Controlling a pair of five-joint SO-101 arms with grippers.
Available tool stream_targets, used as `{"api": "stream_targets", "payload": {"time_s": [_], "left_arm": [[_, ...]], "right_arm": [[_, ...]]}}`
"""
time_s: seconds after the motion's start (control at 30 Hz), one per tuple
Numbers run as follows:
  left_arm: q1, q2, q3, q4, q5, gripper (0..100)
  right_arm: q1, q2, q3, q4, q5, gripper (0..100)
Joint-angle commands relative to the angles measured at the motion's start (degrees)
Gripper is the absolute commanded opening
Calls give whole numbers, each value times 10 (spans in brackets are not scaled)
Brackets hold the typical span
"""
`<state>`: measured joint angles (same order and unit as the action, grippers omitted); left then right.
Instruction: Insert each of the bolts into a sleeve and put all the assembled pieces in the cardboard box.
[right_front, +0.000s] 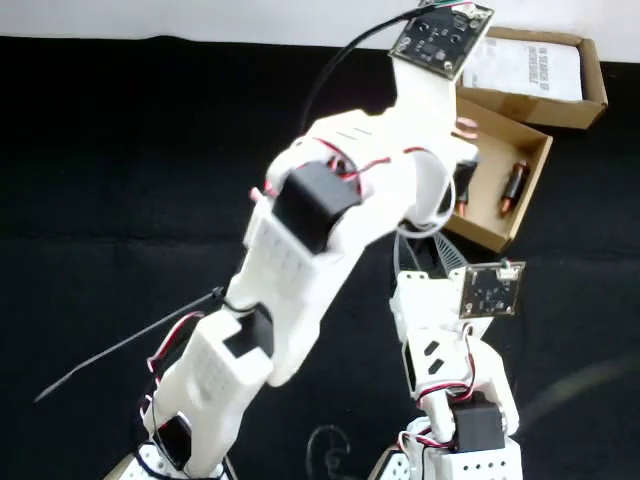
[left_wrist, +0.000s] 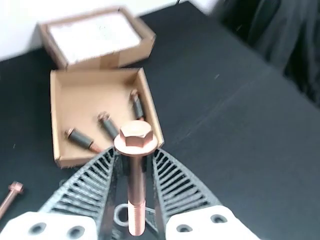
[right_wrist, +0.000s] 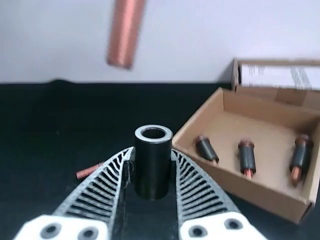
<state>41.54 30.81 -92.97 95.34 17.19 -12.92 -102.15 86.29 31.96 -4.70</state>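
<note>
Left gripper (left_wrist: 135, 152): I'm seeing its fingers pinching a copper bolt (left_wrist: 134, 175) by the shank.
Right gripper (right_wrist: 152, 152): I'm watching it clamping a black sleeve (right_wrist: 153, 165) upright, with the bolt's end hanging above it, apart.
Cardboard box (right_wrist: 260, 195): it's holding three assembled pieces (right_wrist: 248, 157).
Loose bolt (right_wrist: 90, 171): it's lying on the table beside the sleeve.

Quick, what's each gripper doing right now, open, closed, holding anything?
Left gripper: closed on a copper bolt.
Right gripper: closed on a black sleeve, held upright.
</note>
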Motion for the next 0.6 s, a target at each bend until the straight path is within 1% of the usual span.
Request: {"api": "stream_targets", "payload": {"time_s": [0.0,0.13,0.27,0.4,0.5,0.57], "left_arm": [[1,-73,-23,1,-5,7],[-10,-137,-22,59,-6,7],[-48,-204,-22,62,-11,7],[-56,-268,-22,63,-83,7],[-56,-318,-7,64,-105,7],[-56,-359,36,64,-114,7]], "right_arm": [[-4,0,-3,-22,-2,7],[-4,0,1,-22,-1,7],[-4,0,21,-22,-1,7],[-4,0,25,-22,-1,7],[-4,0,25,-22,-1,7],[-4,0,25,-22,-1,7]]}}
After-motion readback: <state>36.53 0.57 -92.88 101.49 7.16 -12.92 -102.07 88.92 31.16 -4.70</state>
